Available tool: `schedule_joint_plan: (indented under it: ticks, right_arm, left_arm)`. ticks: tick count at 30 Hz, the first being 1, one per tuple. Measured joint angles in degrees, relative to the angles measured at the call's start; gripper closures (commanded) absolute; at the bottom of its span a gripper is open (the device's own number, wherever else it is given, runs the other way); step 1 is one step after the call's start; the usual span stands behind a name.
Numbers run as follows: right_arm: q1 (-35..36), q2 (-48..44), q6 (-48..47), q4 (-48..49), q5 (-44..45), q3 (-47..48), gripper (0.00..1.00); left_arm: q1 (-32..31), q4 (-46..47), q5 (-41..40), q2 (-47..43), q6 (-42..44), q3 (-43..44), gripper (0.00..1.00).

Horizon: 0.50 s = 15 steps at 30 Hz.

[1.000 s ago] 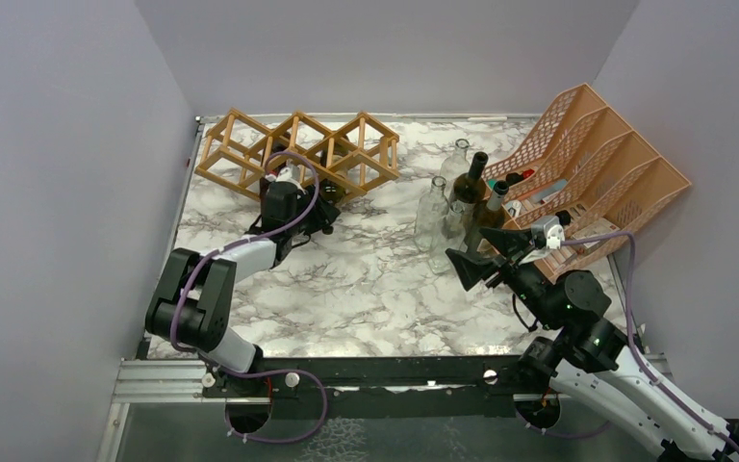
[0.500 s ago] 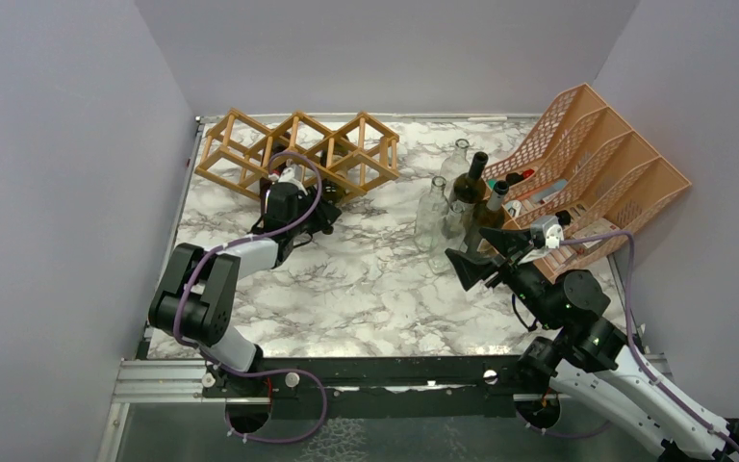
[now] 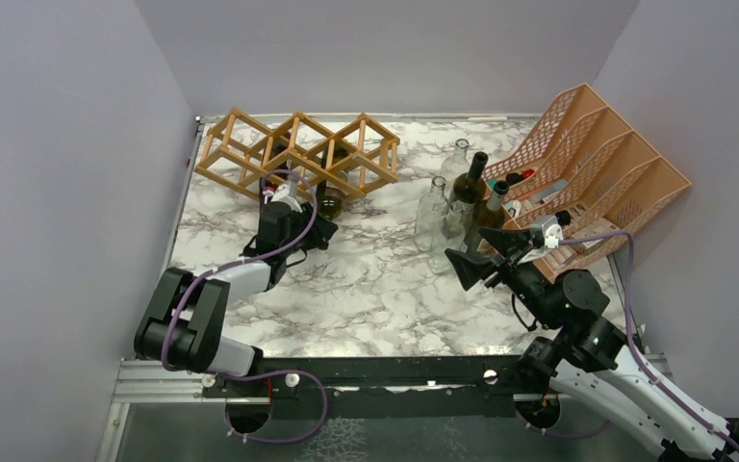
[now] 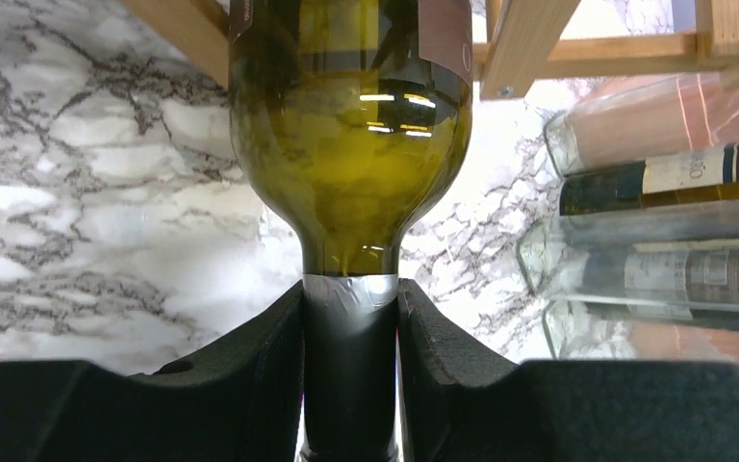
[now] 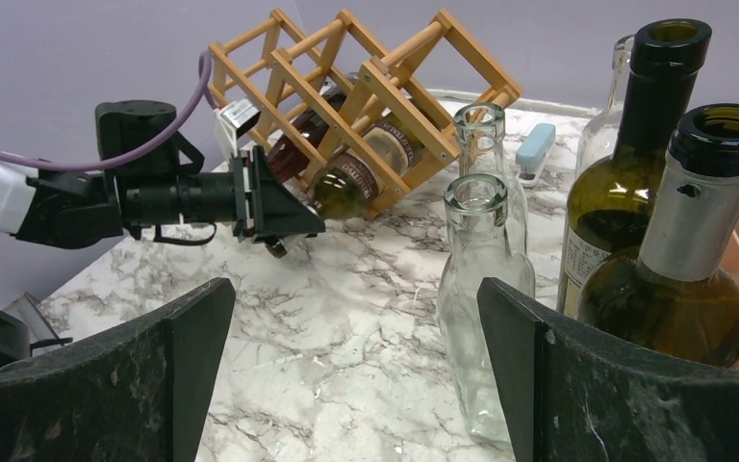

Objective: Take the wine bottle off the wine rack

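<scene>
At rack front: left jaws clamped on bottle neck, body lying in a lower cell; neck grip likely for a straight pull-out. Right jaws spread wide, holding nothing.

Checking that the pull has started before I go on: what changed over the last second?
The left gripper closed its jaws on the neck of the wine bottle and drew back toward the near edge, sliding the bottle partly out of the wine rack. The rack, the standing bottles and the open right gripper stayed put.
</scene>
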Motion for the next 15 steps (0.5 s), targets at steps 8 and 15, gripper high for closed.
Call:
schedule_joint_plan:
  ticks: [8,15]
  right_arm:
    - [0.0,0.92,0.0,-0.04,0.0,0.0,0.0]
    - [0.0,1.49,-0.5,-0.04,-0.04,0.04,0.0]
  left_arm:
    - [-0.04,-1.77,1.97,-9.4,0.07,-7.23,1.0]
    - [0.02,-13.51,2.67,-22.82,-2.54,-9.51,1.0]
